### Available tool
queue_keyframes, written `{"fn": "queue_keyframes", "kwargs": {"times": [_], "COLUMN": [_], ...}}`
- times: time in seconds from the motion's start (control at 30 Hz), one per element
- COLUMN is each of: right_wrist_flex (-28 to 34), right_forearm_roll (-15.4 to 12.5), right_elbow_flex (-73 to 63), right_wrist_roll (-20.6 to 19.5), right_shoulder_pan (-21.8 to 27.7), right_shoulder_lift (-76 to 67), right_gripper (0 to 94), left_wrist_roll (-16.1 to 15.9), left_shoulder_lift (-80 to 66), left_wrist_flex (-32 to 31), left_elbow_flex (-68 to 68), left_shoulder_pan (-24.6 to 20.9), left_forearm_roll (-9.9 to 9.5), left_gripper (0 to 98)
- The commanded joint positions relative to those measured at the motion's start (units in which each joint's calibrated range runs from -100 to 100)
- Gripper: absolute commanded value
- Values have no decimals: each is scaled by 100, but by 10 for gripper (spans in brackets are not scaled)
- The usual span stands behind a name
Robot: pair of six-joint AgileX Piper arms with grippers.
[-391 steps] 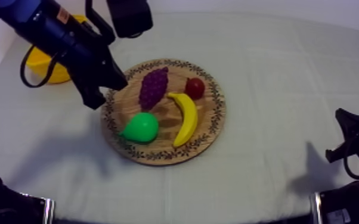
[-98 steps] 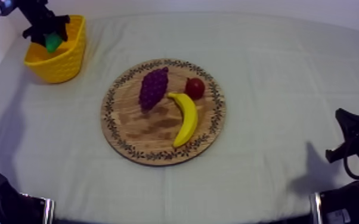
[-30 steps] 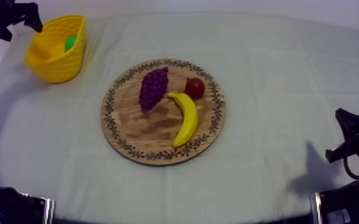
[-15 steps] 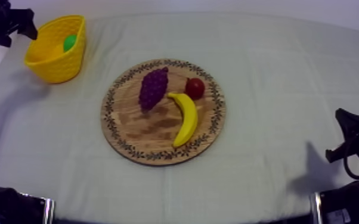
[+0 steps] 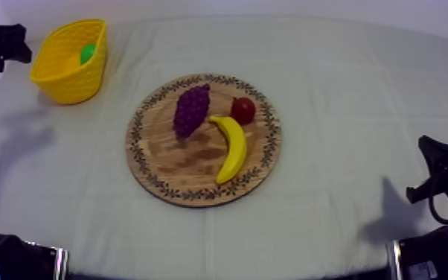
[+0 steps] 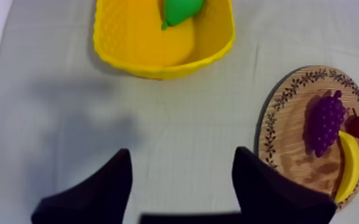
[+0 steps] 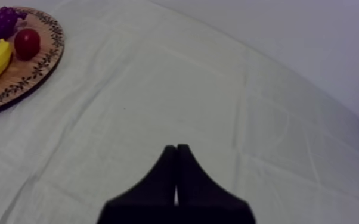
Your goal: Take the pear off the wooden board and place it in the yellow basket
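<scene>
The pear point(image 6: 182, 9) is found inside the yellow basket point(image 5: 67, 74) at the far left corner of the cloth-covered surface point(image 5: 346, 89), beyond which a pale wall point(image 7: 313, 36) is seen. The left tool point(image 6: 183, 156) is held wide and empty near the basket; the right tool point(image 7: 176, 152) is closed to a narrow wedge near the right edge.

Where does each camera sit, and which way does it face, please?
Top view: above the table, slanting down on the wooden board; arm parts at its edges.
Left wrist view: behind the open left gripper, looking down at the yellow basket holding the pear.
Right wrist view: behind the shut right gripper, looking across the table.
Shared: all three show the board.
</scene>
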Motion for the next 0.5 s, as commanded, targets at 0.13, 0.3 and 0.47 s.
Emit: {"fn": "queue_keyframes", "kwargs": {"times": [0.13, 0.3, 0.47], "right_wrist_flex": [2, 2, 2], "right_forearm_roll": [1, 1, 1], "right_elbow_flex": [-2, -2, -2], "right_wrist_roll": [0, 0, 0], "right_shoulder_pan": [-2, -2, -2], "right_shoulder_lift": [-3, -3, -3], "right_gripper": [4, 4, 4], "left_wrist_roll": [-141, -222, -252], "left_shoulder_lift": [-930, -1664, -2443], "left_wrist_flex": [-330, -749, -1258], "left_elbow_flex": [768, 1386, 1914], "left_shoulder_pan": [-10, 8, 101], "left_forearm_roll": [-16, -9, 38], "left_gripper": [566, 527, 480]}}
